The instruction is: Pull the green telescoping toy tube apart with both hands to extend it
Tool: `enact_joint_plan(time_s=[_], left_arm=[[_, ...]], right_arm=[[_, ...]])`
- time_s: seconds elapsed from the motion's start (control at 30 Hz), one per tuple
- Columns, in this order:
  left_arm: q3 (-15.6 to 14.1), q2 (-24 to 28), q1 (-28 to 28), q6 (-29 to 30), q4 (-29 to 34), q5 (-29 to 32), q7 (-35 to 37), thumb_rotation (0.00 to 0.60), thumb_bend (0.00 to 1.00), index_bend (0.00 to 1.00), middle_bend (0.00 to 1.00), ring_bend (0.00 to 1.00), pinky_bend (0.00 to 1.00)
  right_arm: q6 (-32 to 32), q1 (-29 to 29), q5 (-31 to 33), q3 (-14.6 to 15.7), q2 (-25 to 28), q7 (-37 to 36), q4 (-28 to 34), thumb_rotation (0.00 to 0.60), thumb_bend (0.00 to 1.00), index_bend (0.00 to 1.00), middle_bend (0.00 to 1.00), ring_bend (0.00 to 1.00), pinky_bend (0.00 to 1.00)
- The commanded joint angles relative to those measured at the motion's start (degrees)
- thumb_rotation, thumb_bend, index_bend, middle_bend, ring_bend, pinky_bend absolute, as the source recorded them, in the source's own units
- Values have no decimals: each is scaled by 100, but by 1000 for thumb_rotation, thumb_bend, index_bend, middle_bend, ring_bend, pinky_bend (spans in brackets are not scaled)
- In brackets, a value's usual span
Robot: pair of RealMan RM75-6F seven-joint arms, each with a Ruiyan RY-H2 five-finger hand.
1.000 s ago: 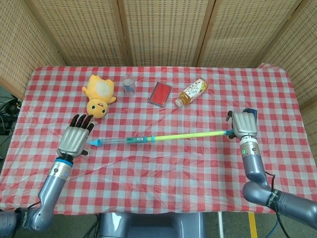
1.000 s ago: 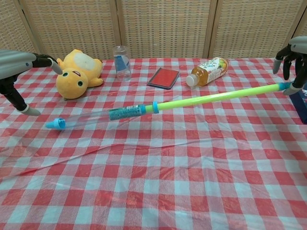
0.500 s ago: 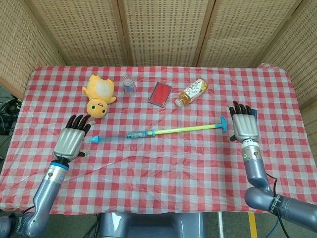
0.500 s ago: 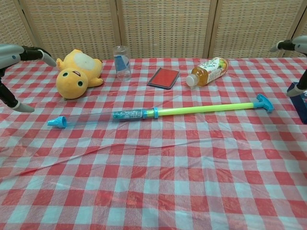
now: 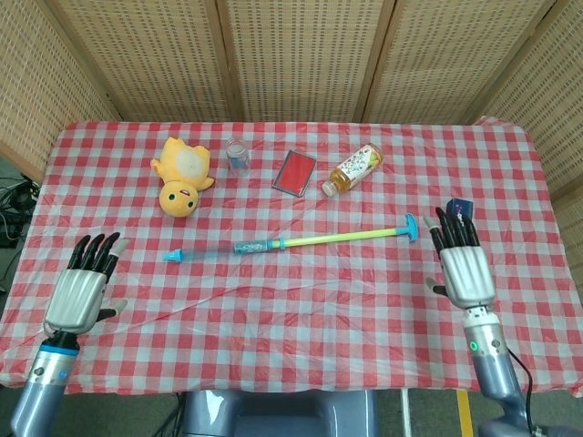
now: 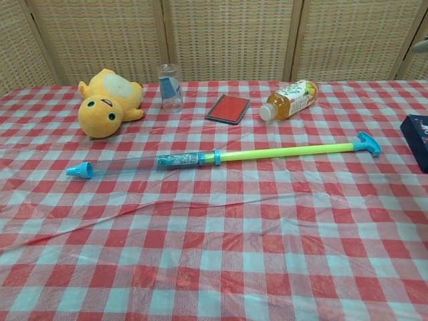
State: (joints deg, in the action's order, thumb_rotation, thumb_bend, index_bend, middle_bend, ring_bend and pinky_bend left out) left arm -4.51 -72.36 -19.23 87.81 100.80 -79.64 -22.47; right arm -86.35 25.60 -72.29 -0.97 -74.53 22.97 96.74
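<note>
We judged the extended green tube [image 5: 342, 237] light, slender and rigid; left hand [image 5: 80, 291] and right hand [image 5: 463, 266] lay spread, empty, well apart from its ends.

- Bench [image 5: 301, 309] covered by a red-and-white checked cloth [image 6: 221, 267]; cloth shows creases and a long diagonal fold at the near left.
- Cloth hangs over the near edge in the head view.
- Behind the bench: woven rattan screen panels [image 5: 291, 55] set in light wooden frames [image 6: 295, 40], closing in the far side and angling along both ends.
- Floor only partly seen: grey at the left with dark cables [image 5: 14, 205]; a yellow strip [image 5: 464, 414] at the near right.
- Light even and diffuse, shadows soft.
</note>
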Motion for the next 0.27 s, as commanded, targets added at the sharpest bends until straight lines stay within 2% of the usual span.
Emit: enact_joint_plan(time_s=[0.03,0.27], left_arm=[[-198,5,326,216,-187,-262,295,600,98,30,0,0,0],[-362,-35,688,350,-655,-584,517,600,95,20,0,0,0]], right_arm=[[-610,-672,-794,524,-52,-523,-182,600,97,0,0,0,0],[-764,-1077,-1273,712,-155,-977,-539,600,97,0,0,0,0]])
